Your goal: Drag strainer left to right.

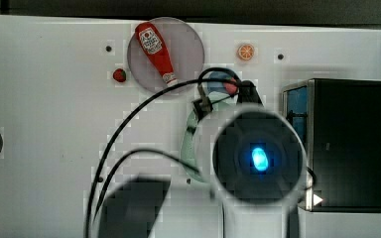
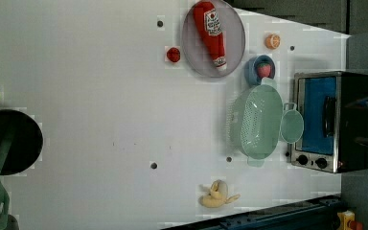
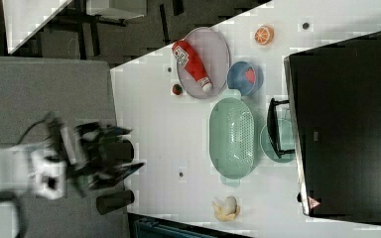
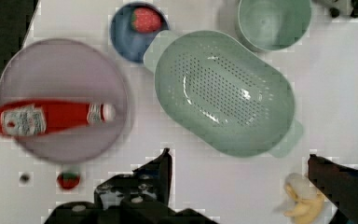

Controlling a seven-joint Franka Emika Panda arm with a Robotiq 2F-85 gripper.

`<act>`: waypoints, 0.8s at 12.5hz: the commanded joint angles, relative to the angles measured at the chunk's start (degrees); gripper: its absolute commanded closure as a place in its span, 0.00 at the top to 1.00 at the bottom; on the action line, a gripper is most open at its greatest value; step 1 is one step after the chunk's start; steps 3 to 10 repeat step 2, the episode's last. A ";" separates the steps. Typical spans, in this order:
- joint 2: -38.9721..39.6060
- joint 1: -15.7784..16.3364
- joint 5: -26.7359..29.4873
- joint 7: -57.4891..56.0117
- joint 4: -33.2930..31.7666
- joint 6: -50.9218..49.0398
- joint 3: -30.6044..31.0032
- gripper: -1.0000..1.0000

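One item to move: the strainer [image 2: 255, 122], pale mint-green, oval, perforated, with tab handles at both ends.
Strainer location: you will find it on the white desk [image 2: 100, 120], just beside the green mug [image 2: 292, 126], which sits between it and the toaster oven [image 2: 333, 122]. The blue bowl [image 2: 260, 68] with a strawberry stands at its far tab; whether they touch, you cannot tell.
Gripper: your gripper [image 4: 240, 165] stands released, jaws wide apart, grasping nothing, well above the desk in the wrist view with the strainer below and ahead of it.
Neighbours: grey plate [image 2: 213, 38] carrying a ketchup bottle [image 2: 211, 31], loose strawberry [image 2: 173, 54], orange slice [image 2: 272, 41], banana [image 2: 216, 195].
Step in hand: by my reading, either the approach or the retreat; no contact with the strainer.
Next move, if the drag is not yet done: bring the gripper down onto the strainer's rim or a tab, clench, then slide it flat across the desk.
Caution: the mug and bowl crowd the strainer, so you should choose the open side.
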 commanded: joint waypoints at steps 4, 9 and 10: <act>-1.48 0.00 -1.08 -12.18 1.04 -8.81 0.12 1.00; -1.48 0.00 -1.08 -12.18 1.04 -8.81 0.12 1.00; -1.48 0.00 -1.08 -12.18 1.04 -8.81 0.12 1.00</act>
